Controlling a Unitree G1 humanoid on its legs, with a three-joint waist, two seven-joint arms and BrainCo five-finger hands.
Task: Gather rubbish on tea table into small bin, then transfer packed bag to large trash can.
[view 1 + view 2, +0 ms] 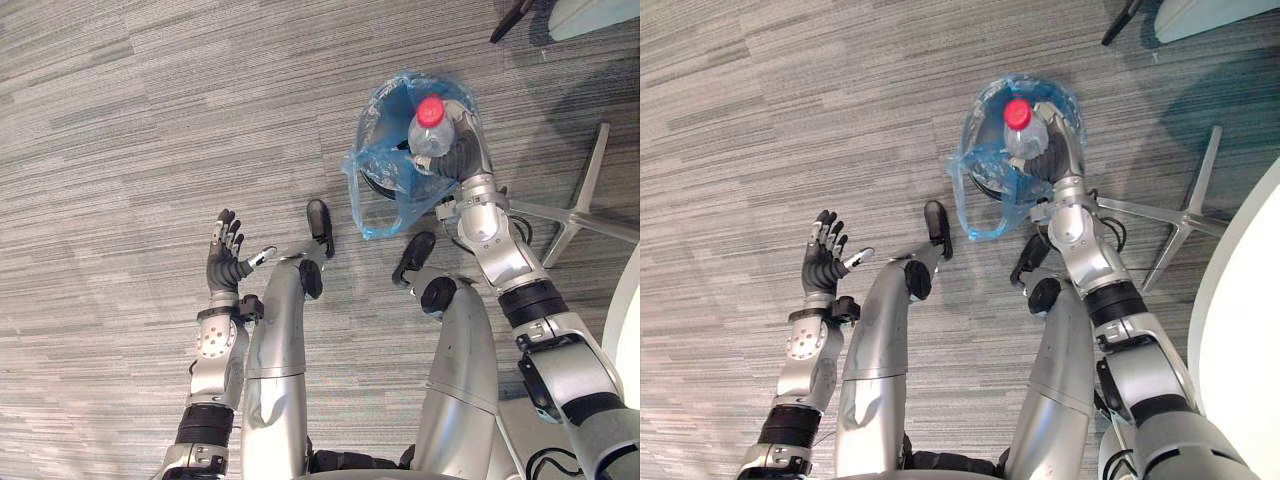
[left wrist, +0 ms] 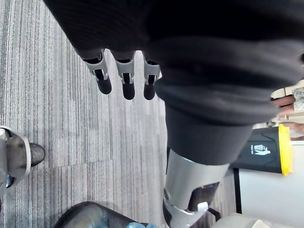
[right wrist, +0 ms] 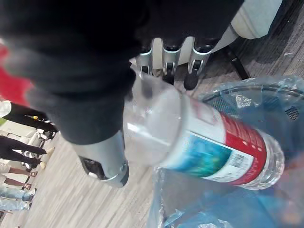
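Observation:
A clear plastic bottle (image 1: 430, 130) with a red cap and a red and blue label hangs over the small bin (image 1: 385, 185), which is lined with a blue plastic bag (image 3: 266, 209). My right hand (image 1: 463, 152) is opening around the bottle (image 3: 213, 142), fingers (image 3: 168, 59) on one side and the thumb on the other. The bottle's base points down into the bag's open mouth. My left hand (image 1: 224, 258) hovers open over the carpet at the left, fingers (image 2: 126, 78) straight, holding nothing.
The metal legs of a chair base (image 1: 580, 205) spread on the carpet right of the bin. A white table edge (image 1: 1240, 300) curves along the right side. A black trash can with a yellow rim (image 2: 266, 152) stands further off. People (image 3: 19, 142) stand in the background.

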